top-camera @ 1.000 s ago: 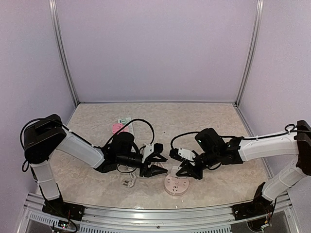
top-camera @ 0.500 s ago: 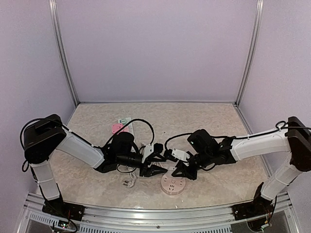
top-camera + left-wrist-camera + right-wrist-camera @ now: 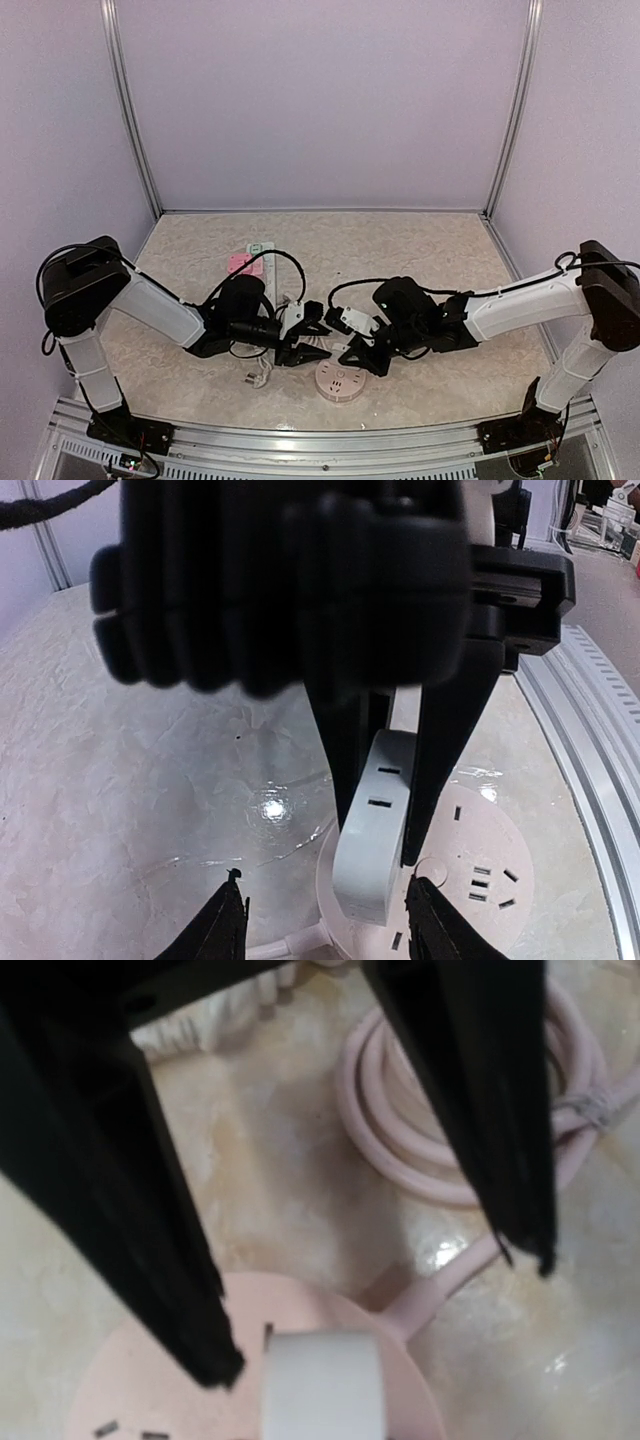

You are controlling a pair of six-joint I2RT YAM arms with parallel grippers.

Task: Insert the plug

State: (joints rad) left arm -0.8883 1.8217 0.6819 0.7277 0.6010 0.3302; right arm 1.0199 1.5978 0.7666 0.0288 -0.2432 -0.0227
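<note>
A round pink socket block lies on the table near the front. My right gripper is shut on a white plug and holds it right over the block's face. The plug's end covers part of the block, and I cannot tell whether its prongs are in. My left gripper is open and empty, facing the right gripper from the left. Its tips are at the back left edge of the block, and its fingers hang close over it.
The block's pink cable lies coiled just behind it. A white and pink power strip lies further back on the left. A small white plug on a cord lies near the front left. A metal rail runs along the near edge.
My right gripper has moved left with the plug, closer to the left gripper. The pink socket block has shifted left too. My left gripper has drawn back slightly to the left.
</note>
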